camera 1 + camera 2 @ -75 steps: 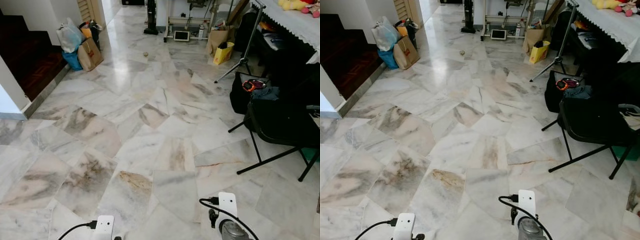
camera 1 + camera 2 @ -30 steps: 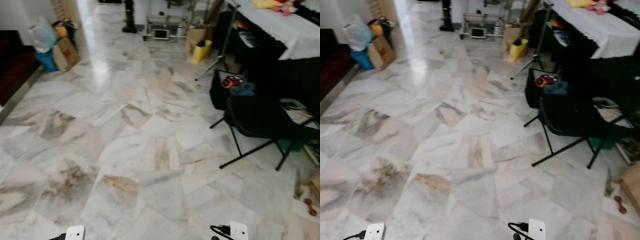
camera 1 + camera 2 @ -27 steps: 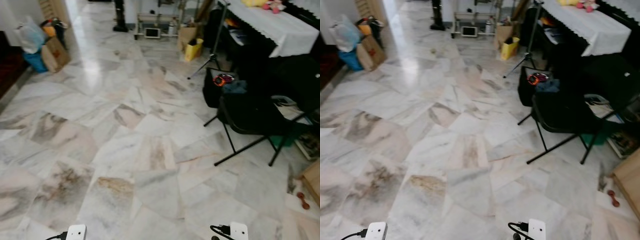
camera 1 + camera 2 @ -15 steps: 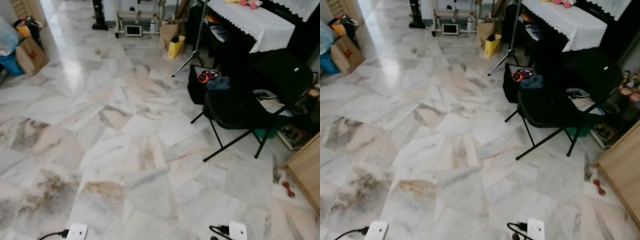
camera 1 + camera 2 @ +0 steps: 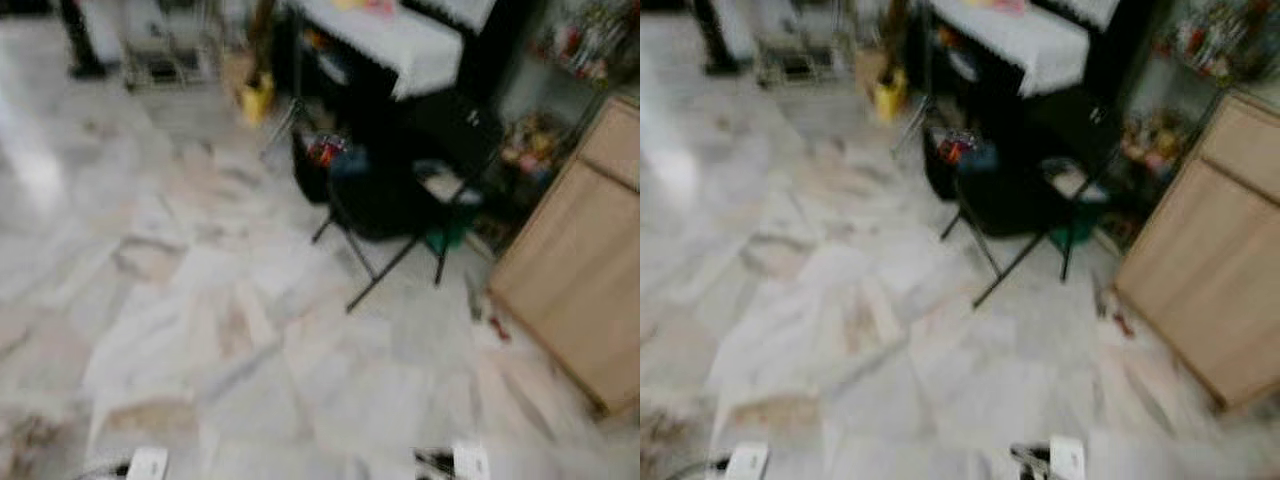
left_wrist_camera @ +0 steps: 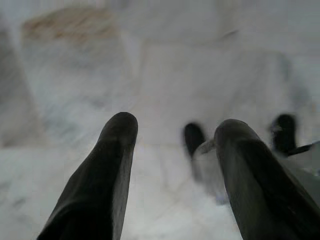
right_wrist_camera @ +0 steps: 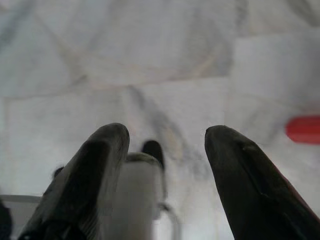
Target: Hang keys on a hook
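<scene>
Perhaps blurred chair [image 5: 400, 205] beside cabinet [image 5: 580, 270].

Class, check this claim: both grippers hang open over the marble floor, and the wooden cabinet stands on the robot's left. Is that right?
One detail is wrong: the wooden cabinet stands on the robot's right, as the left eye view shows. The rest holds: the left gripper and right gripper hang open over the marble floor.

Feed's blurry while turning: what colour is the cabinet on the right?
Light tan wood cabinet; clearest in the left eye view.
</scene>
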Available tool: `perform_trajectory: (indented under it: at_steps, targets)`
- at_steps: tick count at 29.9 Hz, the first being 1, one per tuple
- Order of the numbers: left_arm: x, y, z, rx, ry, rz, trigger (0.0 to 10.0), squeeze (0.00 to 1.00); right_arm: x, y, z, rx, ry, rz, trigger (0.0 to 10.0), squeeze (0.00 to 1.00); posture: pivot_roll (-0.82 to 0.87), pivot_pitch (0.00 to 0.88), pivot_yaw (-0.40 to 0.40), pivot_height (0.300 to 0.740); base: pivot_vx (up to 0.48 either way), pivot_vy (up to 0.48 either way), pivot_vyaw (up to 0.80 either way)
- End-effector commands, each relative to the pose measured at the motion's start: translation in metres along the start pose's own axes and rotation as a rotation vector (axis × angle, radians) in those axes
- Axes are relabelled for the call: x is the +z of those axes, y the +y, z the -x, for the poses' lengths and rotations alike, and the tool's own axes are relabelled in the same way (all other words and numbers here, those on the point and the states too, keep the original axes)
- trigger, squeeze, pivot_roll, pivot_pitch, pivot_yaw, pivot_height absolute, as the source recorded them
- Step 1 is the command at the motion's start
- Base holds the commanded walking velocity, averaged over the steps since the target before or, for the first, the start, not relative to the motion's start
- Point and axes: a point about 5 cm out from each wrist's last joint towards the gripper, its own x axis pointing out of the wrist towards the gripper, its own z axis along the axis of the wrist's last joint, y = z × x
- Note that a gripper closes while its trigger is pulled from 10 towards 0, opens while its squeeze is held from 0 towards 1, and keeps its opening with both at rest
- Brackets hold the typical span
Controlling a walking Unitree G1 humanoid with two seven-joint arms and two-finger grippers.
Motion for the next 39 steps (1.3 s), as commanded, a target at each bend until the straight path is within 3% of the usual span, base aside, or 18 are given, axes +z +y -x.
perform_trajectory:
  at_steps: [1, 39]
  targets:
    - [-0.0073, 0.0027, 0.0019, 0.004, 0.030, 0.002, 10.0, 0.00, 0.0026, 0.0026, -0.0009, 0.005, -0.006, 0.003, 10.0, 0.00, 0.00, 0.000, -0.055, 0.740, 0.000, 0.000, -0.70]
    - [-0.0075, 0.0042, 0.0020, -0.004, 0.051, -0.060, 10.0, 0.00, 0.0017, 0.0061, -0.0013, 0.009, -0.002, 0.006, 10.0, 0.00, -0.01, 0.000, -0.035, 0.740, 0.000, -0.042, -0.70]
